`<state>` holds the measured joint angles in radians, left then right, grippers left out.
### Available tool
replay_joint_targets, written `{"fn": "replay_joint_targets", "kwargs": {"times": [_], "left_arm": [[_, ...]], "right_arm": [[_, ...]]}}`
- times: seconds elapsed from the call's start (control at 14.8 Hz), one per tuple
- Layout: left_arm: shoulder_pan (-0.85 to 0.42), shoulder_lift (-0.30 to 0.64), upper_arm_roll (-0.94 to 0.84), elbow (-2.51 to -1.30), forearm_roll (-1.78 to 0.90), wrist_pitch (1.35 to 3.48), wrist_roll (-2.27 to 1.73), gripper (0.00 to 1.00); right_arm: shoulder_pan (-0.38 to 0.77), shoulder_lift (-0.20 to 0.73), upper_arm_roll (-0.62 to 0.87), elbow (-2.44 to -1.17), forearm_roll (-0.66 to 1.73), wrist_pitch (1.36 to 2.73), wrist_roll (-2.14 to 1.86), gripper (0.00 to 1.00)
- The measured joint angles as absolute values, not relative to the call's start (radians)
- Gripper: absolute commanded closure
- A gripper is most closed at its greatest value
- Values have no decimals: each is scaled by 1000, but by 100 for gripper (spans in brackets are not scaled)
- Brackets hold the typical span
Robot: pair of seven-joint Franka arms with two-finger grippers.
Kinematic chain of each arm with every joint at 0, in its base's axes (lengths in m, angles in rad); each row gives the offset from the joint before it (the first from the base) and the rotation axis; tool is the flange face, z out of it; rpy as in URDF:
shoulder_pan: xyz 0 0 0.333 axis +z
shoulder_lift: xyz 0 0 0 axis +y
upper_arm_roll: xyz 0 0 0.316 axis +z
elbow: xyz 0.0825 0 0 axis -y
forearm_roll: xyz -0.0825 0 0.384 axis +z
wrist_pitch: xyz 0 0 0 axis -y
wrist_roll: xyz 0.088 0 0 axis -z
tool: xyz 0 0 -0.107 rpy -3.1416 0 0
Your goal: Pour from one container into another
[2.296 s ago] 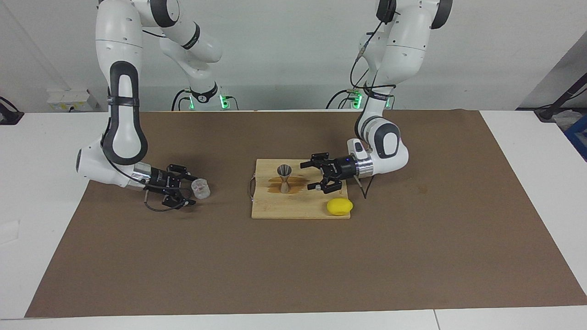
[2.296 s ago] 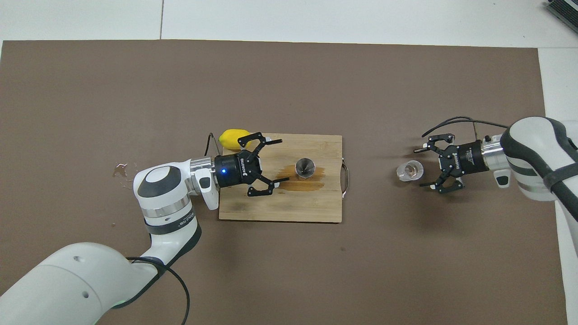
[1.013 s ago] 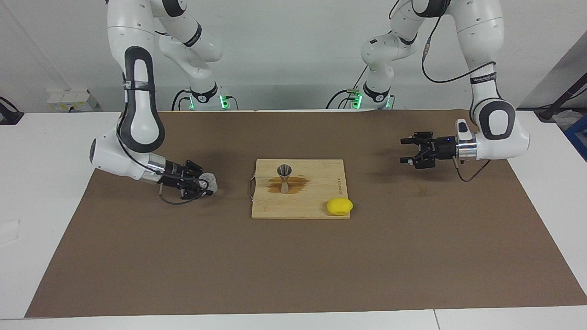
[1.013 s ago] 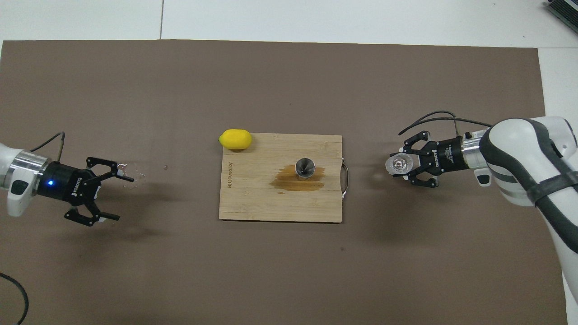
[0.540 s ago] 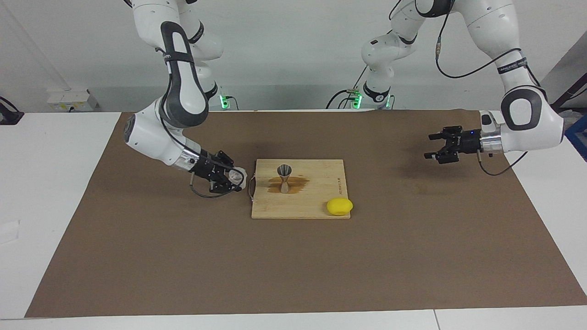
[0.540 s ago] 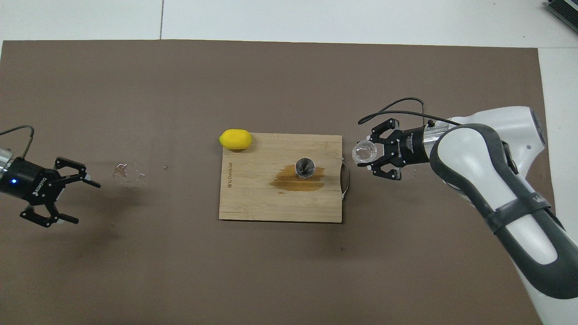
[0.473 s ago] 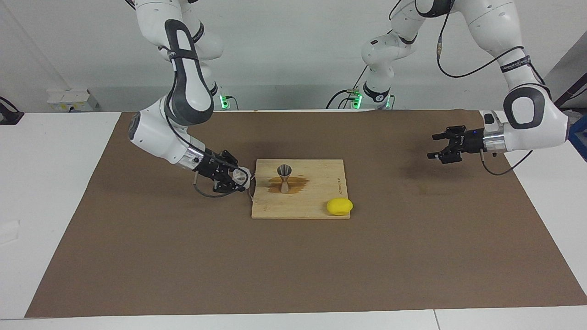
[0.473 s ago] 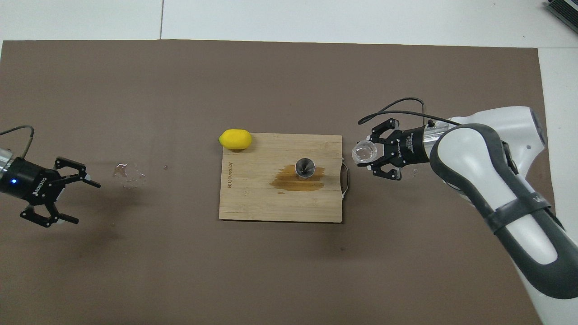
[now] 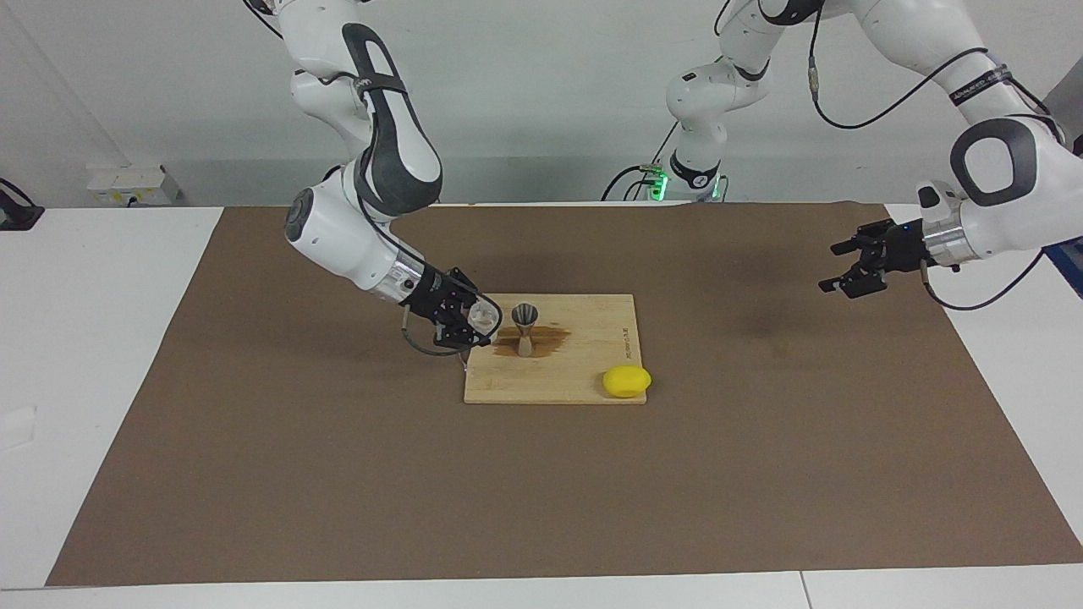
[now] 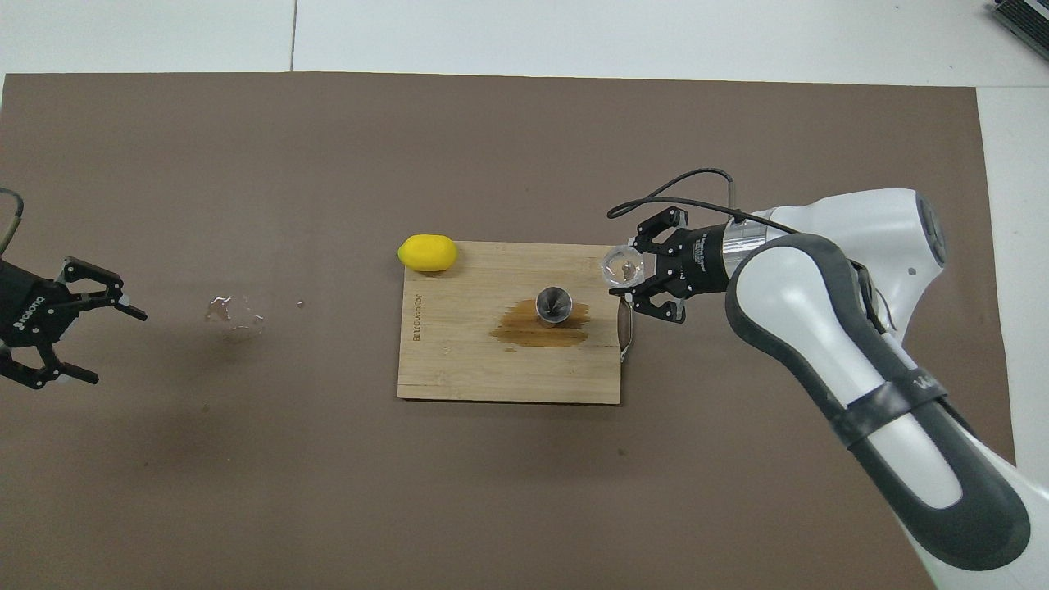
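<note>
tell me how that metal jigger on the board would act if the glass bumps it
The jigger probably tips easily: it stands upright on a small foot, with a narrow waist and a flared top. It may also slide, since a wet stain surrounds its base on the cutting board. Being metal, it likely wouldn't break.

The left arm (image 10: 12,319) was cut off at the overhead view's nine o'clock edge. Any liquid within the glass tumbler (image 9: 482,319) could not be made out.
</note>
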<state>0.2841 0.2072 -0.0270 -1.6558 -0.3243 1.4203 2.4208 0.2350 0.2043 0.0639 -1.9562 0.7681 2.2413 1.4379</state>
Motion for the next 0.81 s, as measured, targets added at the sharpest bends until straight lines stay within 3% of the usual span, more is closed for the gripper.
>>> {"fn": "replay_joint_targets", "kwargs": {"times": [0.81], "left_arm": [[97,37,-42,-1524,-181,1433,1734,0]], "right_arm": [[333,210,64,-1910,334,2261,1611,100]]}}
